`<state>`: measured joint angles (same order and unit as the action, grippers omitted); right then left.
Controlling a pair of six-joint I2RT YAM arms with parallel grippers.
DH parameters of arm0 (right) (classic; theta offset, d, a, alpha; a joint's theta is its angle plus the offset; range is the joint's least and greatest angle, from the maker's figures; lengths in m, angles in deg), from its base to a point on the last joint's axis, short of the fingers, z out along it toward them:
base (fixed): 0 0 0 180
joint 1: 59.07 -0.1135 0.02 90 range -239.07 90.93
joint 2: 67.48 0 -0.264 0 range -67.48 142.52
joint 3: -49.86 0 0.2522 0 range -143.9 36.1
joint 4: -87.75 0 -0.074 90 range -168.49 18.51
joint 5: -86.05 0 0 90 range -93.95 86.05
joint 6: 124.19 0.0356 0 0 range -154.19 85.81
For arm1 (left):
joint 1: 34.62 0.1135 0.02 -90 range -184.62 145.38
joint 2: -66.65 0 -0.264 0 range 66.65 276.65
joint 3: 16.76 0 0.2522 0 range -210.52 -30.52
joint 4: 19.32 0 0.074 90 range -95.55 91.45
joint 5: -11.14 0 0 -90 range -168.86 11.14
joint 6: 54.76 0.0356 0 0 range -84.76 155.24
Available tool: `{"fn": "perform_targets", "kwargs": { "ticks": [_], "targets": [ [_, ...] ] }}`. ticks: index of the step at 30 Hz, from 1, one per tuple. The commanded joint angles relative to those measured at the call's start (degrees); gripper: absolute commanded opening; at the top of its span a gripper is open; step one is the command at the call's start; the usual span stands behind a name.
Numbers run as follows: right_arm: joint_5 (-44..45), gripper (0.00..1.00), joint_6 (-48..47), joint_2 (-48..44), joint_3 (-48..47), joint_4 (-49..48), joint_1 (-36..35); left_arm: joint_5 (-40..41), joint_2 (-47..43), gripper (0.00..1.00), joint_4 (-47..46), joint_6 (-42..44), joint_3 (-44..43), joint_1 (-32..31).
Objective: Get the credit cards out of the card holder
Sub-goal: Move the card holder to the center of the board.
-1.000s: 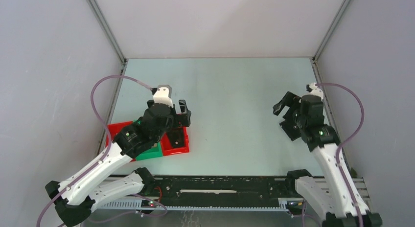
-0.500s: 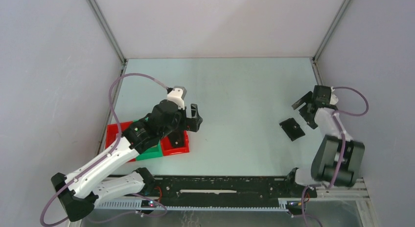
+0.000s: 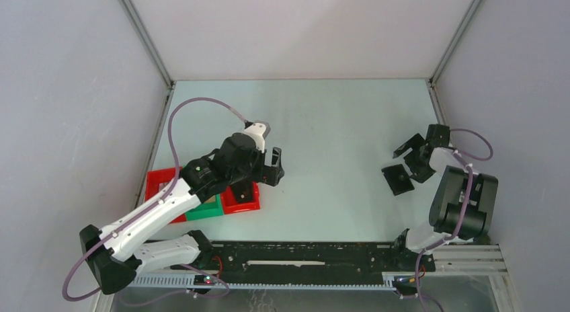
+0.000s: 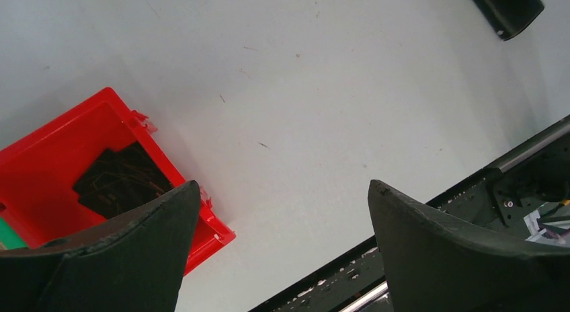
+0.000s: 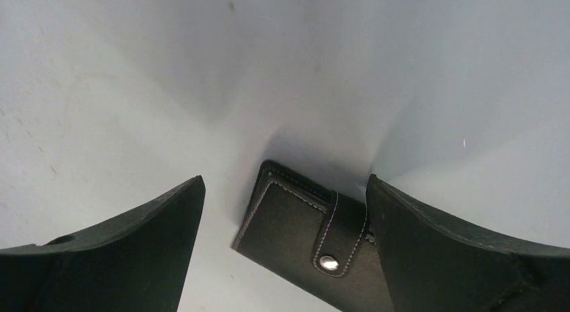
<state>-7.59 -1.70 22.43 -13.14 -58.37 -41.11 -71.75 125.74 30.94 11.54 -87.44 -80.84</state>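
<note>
Grey panel walls are closing in the pale green tabletop (image 3: 322, 117) on three sides, and a black perforated rail (image 3: 302, 258) is running along its near edge between the arm bases.

Compared with a second ago, the right arm is sitting folded low on its base instead of holding its gripper higher above the table. This is uncovering the card holder (image 3: 397, 179), which is lying flat on the right part of the surface. The right gripper (image 3: 411, 157) is hanging just beyond the card holder with its jaws spread wide. In the right wrist view the holder (image 5: 309, 231) is lying between and under the fingers, apparently untouched, with its snap strap fastened.

The left arm is reaching further toward the table's centre than before, and its cable is arching higher. The left gripper (image 3: 271, 166) is spread wide too, holding nothing, over bare table just past the red tray (image 3: 240, 200).

A green tray (image 3: 205, 209) is sitting against the red tray. Something dark (image 4: 121, 181) is lying inside the red tray, though the wrist view is too dim to name it.
</note>
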Motion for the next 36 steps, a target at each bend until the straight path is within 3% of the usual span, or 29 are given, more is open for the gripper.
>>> {"fn": "perform_targets", "kwargs": {
  "ticks": [1,8,15,19,26,33,36],
  "targets": [
    [-3.78,1.0,0.33,-6.77,4.47,3.68,-3.02,-0.79,0.5,1.0,0.38,3.72,-4.58,0.01],
    [5.6,0.99,-3.2,-10.38,3.57,11.75,-13.34,-1.01,2.16,1.0,0.29,4.72,-4.8,0.06],
    [15.55,1.0,-6.05,-1.55,0.55,16.19,-24.61,-0.04,0.47,1.0,0.25,5.16,-2.64,0.02],
    [14.59,0.99,-6.69,0.16,-0.65,16.08,-27.67,0.35,-0.24,1.0,0.34,4.67,-1.57,0.01],
    [9.27,0.83,-5.55,-0.41,-2.83,15.02,-33.87,3.32,0.38,1.0,1.64,3.27,-1.18,-0.01],
    [-0.63,0.83,-0.25,0.27,-4.02,11.05,-43.26,4.69,2.26,1.0,2.54,4.1,-1.91,0.03],
    [-0.85,0.85,1.82,1.83,-5.54,10.11,-48.24,6.08,3.42,1.0,2.45,3.12,-2.22,0.05]
  ]
}}
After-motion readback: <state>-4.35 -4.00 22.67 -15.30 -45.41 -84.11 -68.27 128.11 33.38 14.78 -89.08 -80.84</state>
